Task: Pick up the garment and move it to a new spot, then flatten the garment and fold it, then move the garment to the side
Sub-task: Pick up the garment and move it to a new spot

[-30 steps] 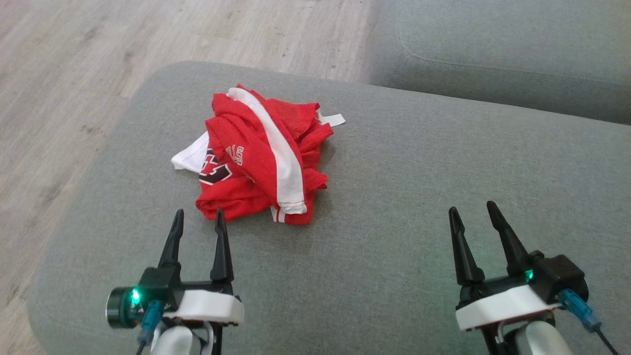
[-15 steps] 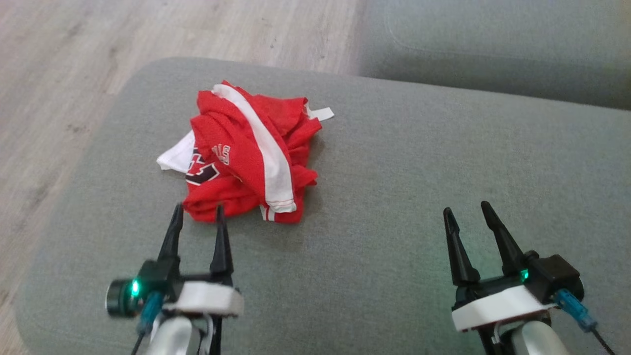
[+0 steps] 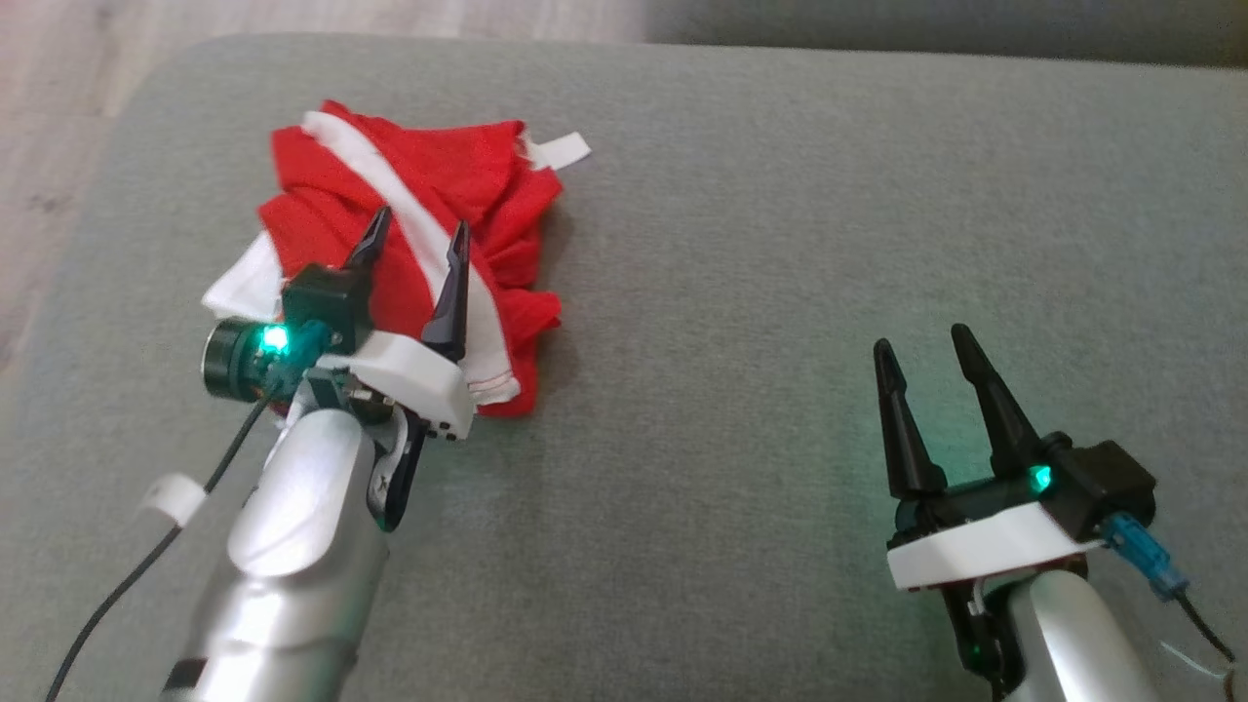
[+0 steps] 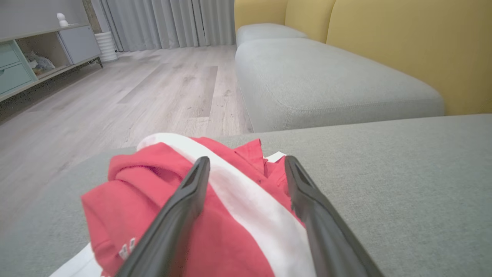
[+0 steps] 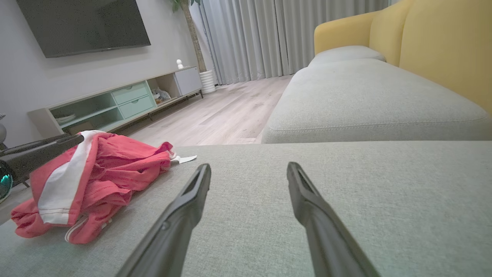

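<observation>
A crumpled red garment [image 3: 487, 195] with a white stripe lies in a heap on the grey cushion [image 3: 741, 292], toward its left end. My left gripper [image 3: 419, 219] hangs open over the heap, its two fingers straddling the white stripe; the left wrist view shows the garment [image 4: 230, 231] between and under the left gripper [image 4: 246, 163]. My right gripper [image 3: 916, 336] stands open above bare cushion at the lower right, well clear of the cloth. In the right wrist view the garment [image 5: 115, 169] sits to the left of the right gripper [image 5: 248, 167], with the left gripper's finger [image 5: 38, 150] over it.
The cushion's left edge drops to a wooden floor [image 3: 39, 117]. Beyond the cushion lies another grey seat [image 4: 330, 80] with yellow backrests [image 4: 403, 42]. A low cabinet [image 5: 115, 104] and curtains [image 5: 276, 34] stand across the room.
My left arm has reached forward from the near edge until its open fingers are over the garment. The head camera has tilted down, shifting the whole picture. The right gripper has barely moved.
</observation>
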Robot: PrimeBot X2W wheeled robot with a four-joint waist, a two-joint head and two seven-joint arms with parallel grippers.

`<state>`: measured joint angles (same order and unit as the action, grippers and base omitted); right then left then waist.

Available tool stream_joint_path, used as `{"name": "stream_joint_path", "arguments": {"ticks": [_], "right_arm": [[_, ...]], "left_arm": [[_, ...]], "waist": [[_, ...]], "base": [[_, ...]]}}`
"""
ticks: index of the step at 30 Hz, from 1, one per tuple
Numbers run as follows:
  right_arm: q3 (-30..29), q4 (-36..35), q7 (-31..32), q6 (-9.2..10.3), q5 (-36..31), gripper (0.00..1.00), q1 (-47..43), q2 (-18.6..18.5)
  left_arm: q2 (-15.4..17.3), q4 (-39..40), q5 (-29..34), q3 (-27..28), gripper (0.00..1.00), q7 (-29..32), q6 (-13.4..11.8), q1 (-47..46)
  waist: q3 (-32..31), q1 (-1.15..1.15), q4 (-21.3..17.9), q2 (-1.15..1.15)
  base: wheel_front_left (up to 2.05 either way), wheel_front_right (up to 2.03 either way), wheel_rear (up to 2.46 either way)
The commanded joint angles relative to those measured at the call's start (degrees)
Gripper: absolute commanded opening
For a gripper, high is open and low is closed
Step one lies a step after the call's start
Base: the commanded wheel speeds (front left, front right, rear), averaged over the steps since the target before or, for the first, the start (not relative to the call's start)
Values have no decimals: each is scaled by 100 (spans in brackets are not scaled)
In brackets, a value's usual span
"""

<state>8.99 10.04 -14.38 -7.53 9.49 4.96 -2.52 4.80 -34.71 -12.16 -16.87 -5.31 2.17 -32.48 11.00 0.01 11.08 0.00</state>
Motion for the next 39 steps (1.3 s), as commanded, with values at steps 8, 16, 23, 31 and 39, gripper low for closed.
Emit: {"name": "stream_joint_path", "arguments": {"ticks": [8, 16, 23, 31, 39], "right_arm": [[359, -125, -62, 4, 167, 100, 273, -35], [353, -61, -62, 4, 215, 100, 221, -35], [356, -14, -62, 4, 249, 100, 108, -35], [487, -23, -62, 4, 394, 100, -25, -35], [552, -126, -62, 4, 615, 100, -1, -35]], "left_arm": [[156, -832, -112, 160, 100, 193, -48, -546], [117, -763, -212, 232, 0, -755, 10, -651], [83, 650, -301, 269, 0, -962, 270, -815], [198, 2288, -474, 294, 0, -650, 365, -1084], [180, 3381, -575, 47, 0, 21, 343, -1068]], "waist": [[146, -1, -339, 0], [-78, -1, -435, 0], [-480, -1, -532, 0], [-750, -1, -942, 0], [-780, -1, -1635, 0]], "base": [[0, 0, 0], [0, 0, 0], [0, 0, 0], [0, 0, 0], [0, 0, 0]]}}
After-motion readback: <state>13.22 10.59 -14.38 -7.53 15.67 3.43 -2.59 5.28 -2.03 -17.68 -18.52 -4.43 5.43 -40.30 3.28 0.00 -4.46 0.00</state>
